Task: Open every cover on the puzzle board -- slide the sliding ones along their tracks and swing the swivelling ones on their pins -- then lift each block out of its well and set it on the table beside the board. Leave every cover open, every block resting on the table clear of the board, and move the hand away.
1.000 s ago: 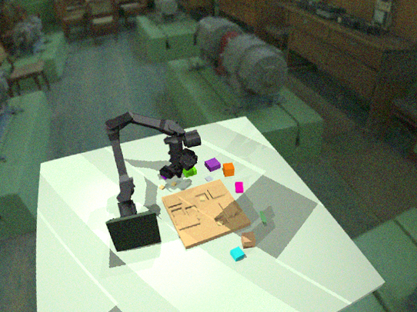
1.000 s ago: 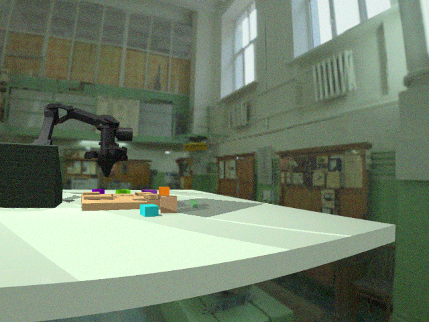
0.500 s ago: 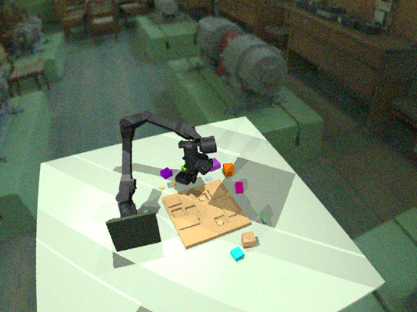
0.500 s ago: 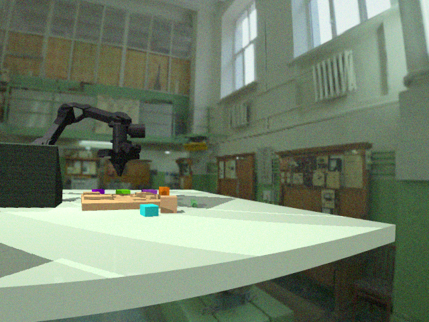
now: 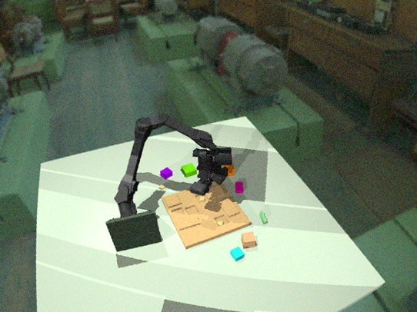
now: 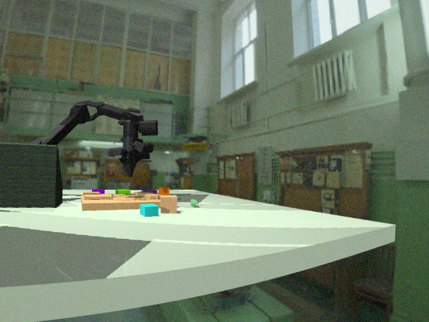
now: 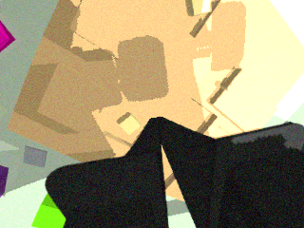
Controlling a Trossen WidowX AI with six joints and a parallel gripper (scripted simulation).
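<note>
The tan puzzle board (image 5: 196,237) (image 6: 117,204) (image 7: 159,19) has several recesses and raised cover edges; which covers are open is hard to tell. Two small pale pegs show on it, a rear peg (image 5: 201,198) (image 7: 128,123) and a front peg (image 5: 220,222). My gripper (image 6: 130,176) (image 7: 159,120) is shut and empty, high above the board's back part. On the table beside the board lie a purple block (image 5: 166,173), a green block (image 5: 189,169) (image 7: 49,216), an orange block (image 5: 230,169), a magenta block (image 5: 239,186), a tan block (image 5: 248,239) and a cyan block (image 5: 237,253) (image 6: 149,210).
A pale green piece (image 5: 263,217) (image 6: 194,202) lies right of the board. Another purple block (image 6: 149,191) is behind it. A small grey piece (image 7: 35,156) and a small tan piece (image 5: 161,186) lie behind the board. A dark box (image 5: 134,232) (image 6: 29,176) stands left.
</note>
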